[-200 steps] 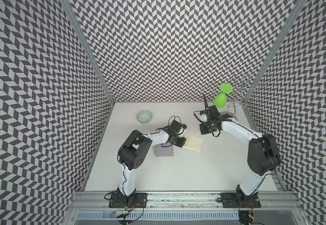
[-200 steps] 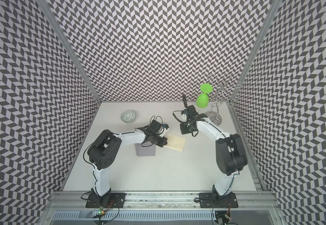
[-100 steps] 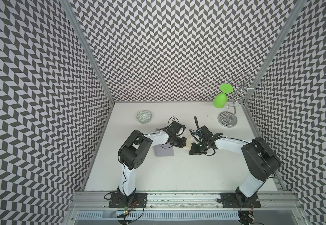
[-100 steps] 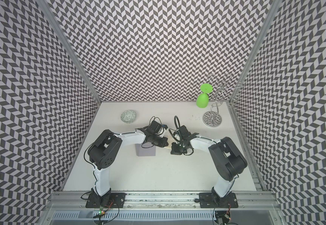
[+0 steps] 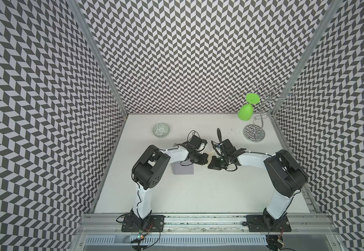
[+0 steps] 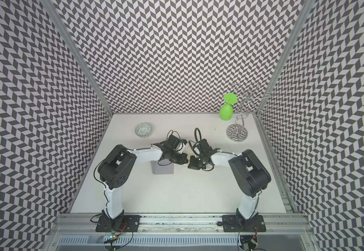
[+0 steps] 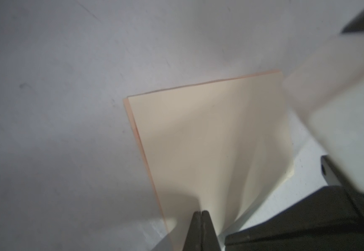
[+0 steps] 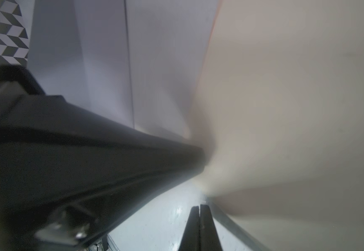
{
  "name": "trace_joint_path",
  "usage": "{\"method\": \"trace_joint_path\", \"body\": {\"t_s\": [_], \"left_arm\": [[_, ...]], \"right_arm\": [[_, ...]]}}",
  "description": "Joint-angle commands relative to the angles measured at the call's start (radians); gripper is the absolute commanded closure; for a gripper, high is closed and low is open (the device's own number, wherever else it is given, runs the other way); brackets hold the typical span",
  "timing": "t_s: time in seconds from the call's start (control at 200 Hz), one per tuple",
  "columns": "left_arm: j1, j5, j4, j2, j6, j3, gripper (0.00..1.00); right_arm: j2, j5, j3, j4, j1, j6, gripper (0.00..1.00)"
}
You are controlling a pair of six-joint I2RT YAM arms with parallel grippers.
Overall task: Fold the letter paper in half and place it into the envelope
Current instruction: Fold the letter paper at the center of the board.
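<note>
Both arms reach in and meet just 12 o'clock of centre on the white tabletop, grippers tip to tip. The thin letter paper, cream back outward with a peach-beige edge peeking from under, is already folded double, layers nearly flush. It sits under and between the two grippers; both top views show only cream slivers of it there.

Left gripper: jaws pressed together on the sheet's near edge, and creases fan out from the tips, so it reads as clamped on the paper. The sheet's far corners lie flat on the table; the side toward the right arm bulges up off it.

Right gripper: jaws together, nothing seen between them, tips just beside the raised paper, which is a blur in the right wrist view. Can't tell if it touches.

Flat matte grey-lavender paper envelope lies at 7 o'clock of the left gripper, near it, far edge hidden under the left arm. Paper not in it.

Small round grey-green patterned bowl at 10 o'clock of the table. Chrome wire glass rack in the 2 o'clock corner, with a bright green wine glass hanging upside down on it. Both well apart from the arms.
</note>
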Motion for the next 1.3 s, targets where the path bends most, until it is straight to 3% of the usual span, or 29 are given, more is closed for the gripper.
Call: {"method": "trace_joint_path", "body": {"t_s": [0.0, 0.566, 1.297], "left_arm": [[-0.009, -0.027, -0.061, 0.029, 0.003, -0.033, 1.00], [-0.007, -0.038, -0.065, 0.036, 0.012, -0.042, 1.00], [-0.007, -0.062, -0.075, 0.048, 0.010, -0.034, 1.00]], "right_arm": [[0.017, 0.014, 0.021, 0.044, -0.012, 0.025, 1.00], [-0.023, -0.024, 0.022, 0.063, -0.050, 0.052, 1.00], [0.063, 0.044, 0.097, -0.089, -0.082, -0.105, 1.00]]}}
